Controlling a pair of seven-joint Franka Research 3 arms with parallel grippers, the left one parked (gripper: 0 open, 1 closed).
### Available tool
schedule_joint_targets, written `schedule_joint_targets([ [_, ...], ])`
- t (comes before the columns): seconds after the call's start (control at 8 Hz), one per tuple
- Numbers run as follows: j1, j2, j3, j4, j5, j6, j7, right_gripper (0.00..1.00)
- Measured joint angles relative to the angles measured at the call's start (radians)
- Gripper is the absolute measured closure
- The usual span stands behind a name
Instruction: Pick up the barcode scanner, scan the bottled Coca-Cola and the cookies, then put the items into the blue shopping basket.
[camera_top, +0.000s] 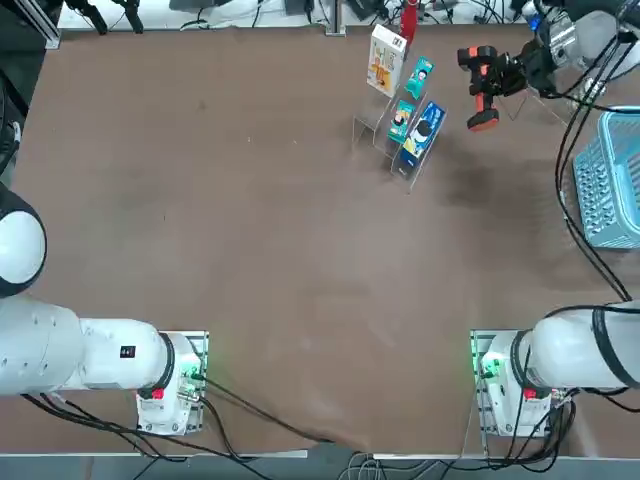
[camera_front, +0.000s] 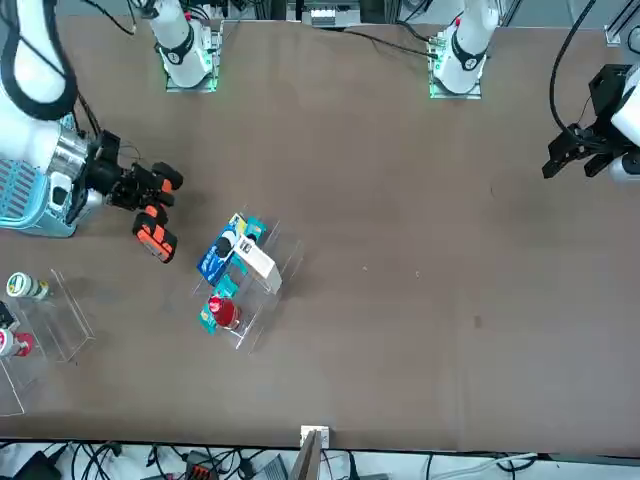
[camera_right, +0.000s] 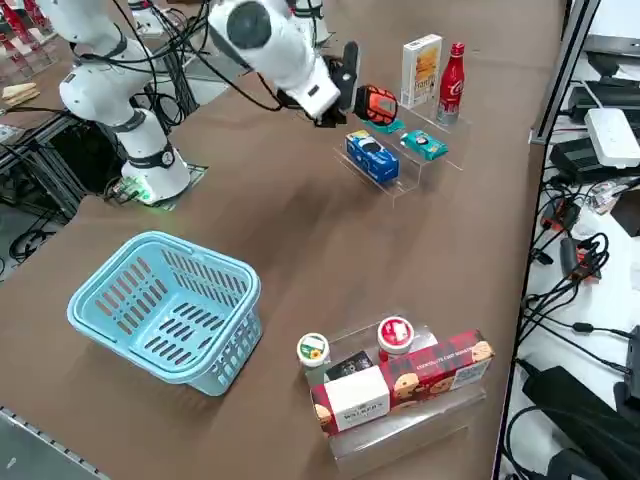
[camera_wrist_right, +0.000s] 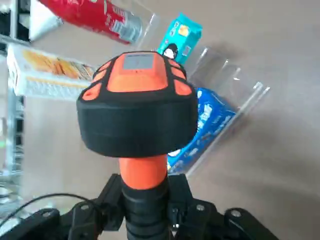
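Observation:
My right gripper (camera_top: 514, 74) is shut on the barcode scanner (camera_top: 483, 86), a black handheld unit with orange-red trim, held in the air beside the clear display stand. In the wrist view the scanner's head (camera_wrist_right: 137, 100) points at the stand's goods, and its orange neck sits between my fingers (camera_wrist_right: 112, 197). The cookies (camera_top: 386, 60), a white box with a yellow-orange picture, stand upright at the stand's far end. The red bottled Coca-Cola (camera_right: 452, 78) stands next to the box. The blue shopping basket (camera_top: 612, 180) sits at the table's right edge, apart from the gripper.
The clear stand (camera_top: 372, 128) also holds a blue packet (camera_top: 423, 130) and small teal packets (camera_top: 418, 76). A second clear stand (camera_right: 420, 420) near the basket carries a pale green-capped bottle (camera_right: 313, 350), a red-capped item and a red box. Cables run along the table's edges.

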Motion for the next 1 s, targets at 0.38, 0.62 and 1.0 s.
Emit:
schedule_joint_targets([
  [0.38, -0.007, 0.088, 0.000, 0.001, 0.212, -0.083, -0.089, 0.56],
  [0.62, -0.024, 0.112, -0.001, 0.001, 0.315, -0.158, -0.152, 0.56],
  [1.0, -0.029, 0.202, 0.000, 0.001, 0.479, -0.199, -0.270, 0.56],
])
